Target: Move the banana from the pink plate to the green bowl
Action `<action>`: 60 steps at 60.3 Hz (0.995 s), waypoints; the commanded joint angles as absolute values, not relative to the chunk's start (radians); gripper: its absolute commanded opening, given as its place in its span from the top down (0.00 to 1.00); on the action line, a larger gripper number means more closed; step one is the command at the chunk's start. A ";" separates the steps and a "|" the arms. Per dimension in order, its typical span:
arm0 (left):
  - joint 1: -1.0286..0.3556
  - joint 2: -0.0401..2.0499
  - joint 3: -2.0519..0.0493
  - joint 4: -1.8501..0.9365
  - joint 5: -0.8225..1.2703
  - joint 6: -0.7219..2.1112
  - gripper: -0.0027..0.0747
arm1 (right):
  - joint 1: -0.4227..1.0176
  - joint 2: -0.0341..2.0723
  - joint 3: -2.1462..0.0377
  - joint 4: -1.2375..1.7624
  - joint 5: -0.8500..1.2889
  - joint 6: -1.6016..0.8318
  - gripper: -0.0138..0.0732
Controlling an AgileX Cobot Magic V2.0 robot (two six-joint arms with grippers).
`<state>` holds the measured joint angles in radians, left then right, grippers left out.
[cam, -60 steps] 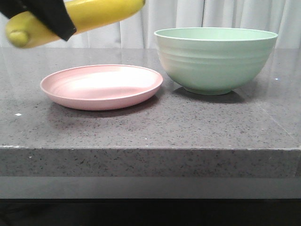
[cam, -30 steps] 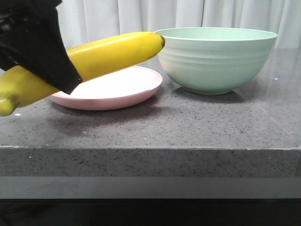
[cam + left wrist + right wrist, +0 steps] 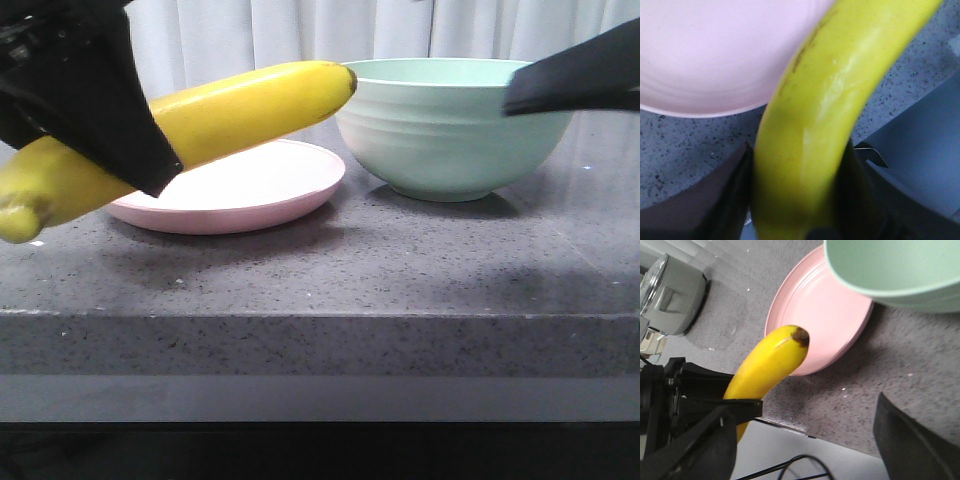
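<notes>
Nothing could be read anywhere I looked. The banana (image 3: 230, 115), the pink plate (image 3: 255, 195), the green bowl (image 3: 440, 130) and the counter (image 3: 350, 270) all showed plain surfaces, with no label, brand, number or sign on any of them.

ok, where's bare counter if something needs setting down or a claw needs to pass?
Free: the front strip of counter between the plate, the bowl and the near edge. The plate itself is bare. Crowded: the left side, where the left claw holds the banana over the plate, and the right claw in front of the bowl.
</notes>
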<state>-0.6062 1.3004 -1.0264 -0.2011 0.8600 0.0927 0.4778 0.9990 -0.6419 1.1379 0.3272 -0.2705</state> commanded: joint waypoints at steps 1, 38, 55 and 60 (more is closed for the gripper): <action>-0.613 1.276 -1.055 -0.227 0.817 0.091 0.74 | 0.512 1.050 -0.692 1.271 0.262 -0.345 0.17; -0.613 1.276 -1.055 -0.227 0.825 0.091 0.74 | 0.643 1.373 -0.908 1.442 0.217 -0.463 0.17; -0.613 1.276 -1.055 -0.227 0.825 0.091 0.74 | 0.643 1.430 -0.972 1.440 0.247 -0.464 0.17; -0.613 1.276 -1.055 -0.227 0.825 0.091 0.74 | 0.643 1.444 -0.981 1.440 0.270 -0.464 0.20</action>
